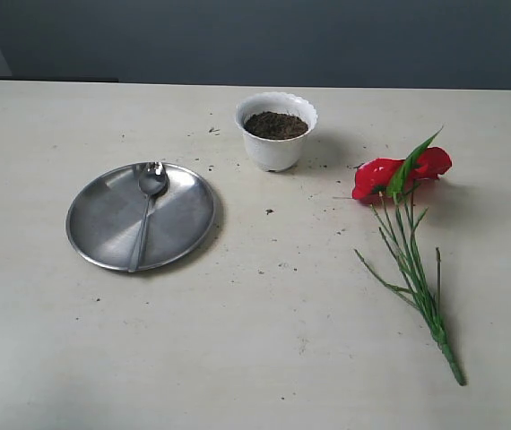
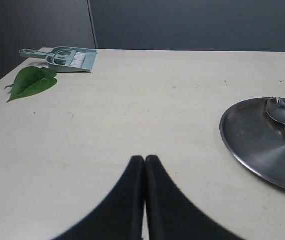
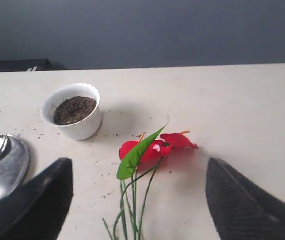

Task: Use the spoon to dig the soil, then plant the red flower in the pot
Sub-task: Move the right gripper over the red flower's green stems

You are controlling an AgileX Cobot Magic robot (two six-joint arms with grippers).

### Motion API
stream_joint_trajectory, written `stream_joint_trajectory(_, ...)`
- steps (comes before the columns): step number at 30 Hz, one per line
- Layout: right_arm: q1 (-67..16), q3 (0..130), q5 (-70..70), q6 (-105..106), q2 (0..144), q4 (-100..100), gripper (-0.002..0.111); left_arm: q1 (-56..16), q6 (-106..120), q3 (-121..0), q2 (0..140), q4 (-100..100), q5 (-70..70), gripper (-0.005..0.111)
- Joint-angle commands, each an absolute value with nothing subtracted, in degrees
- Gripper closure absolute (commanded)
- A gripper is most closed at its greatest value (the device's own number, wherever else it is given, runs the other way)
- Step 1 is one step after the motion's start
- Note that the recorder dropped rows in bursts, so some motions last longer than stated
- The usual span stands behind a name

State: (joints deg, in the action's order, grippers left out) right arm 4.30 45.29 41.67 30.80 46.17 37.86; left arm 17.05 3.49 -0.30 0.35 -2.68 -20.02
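The white pot (image 1: 276, 133) with a scalloped rim stands at the back middle of the table, filled with dark soil (image 1: 276, 125). The spoon (image 1: 146, 211) lies across the round steel plate (image 1: 103, 224), left of the pot. The red flower (image 1: 401, 172) lies flat on the right, its green stems (image 1: 415, 278) running toward the front edge. Neither gripper shows in the exterior view. My left gripper (image 2: 145, 159) is shut and empty above bare table, left of the plate (image 2: 252, 145). My right gripper (image 3: 140, 172) is open, its fingers either side of the flower (image 3: 155, 148).
A small teal dustpan with brush (image 2: 67, 58) and a loose green leaf (image 2: 31, 82) lie at the far left corner in the left wrist view. Dark soil crumbs (image 1: 269, 212) speckle the table around the pot. A dark wall runs behind the table.
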Motion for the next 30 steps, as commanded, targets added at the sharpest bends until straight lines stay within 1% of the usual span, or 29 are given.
stream_joint_trajectory(1,4.5,44.0,44.0,31.3,49.5,41.4,0.031,17.1,3.6,0.0,0.0,-2.2,-19.2,0.107)
stream_joint_trajectory(3,4.5,43.6,45.1,31.3,51.0,42.3,0.029,17.1,3.6,0.0,0.0,-2.2,-19.2,0.107)
stream_joint_trajectory(11,4.5,43.0,47.4,31.2,55.2,40.6,0.029,17.1,3.6,0.0,0.0,-2.2,-19.2,0.107)
stream_joint_trajectory(19,4.5,43.1,52.6,31.4,58.9,41.5,0.029,17.1,3.6,0.0,0.0,-2.2,-19.2,0.107)
stream_joint_trajectory(30,4.5,47.0,53.5,34.7,59.3,40.6,0.029,17.1,3.6,0.0,0.0,-2.2,-19.2,0.107)
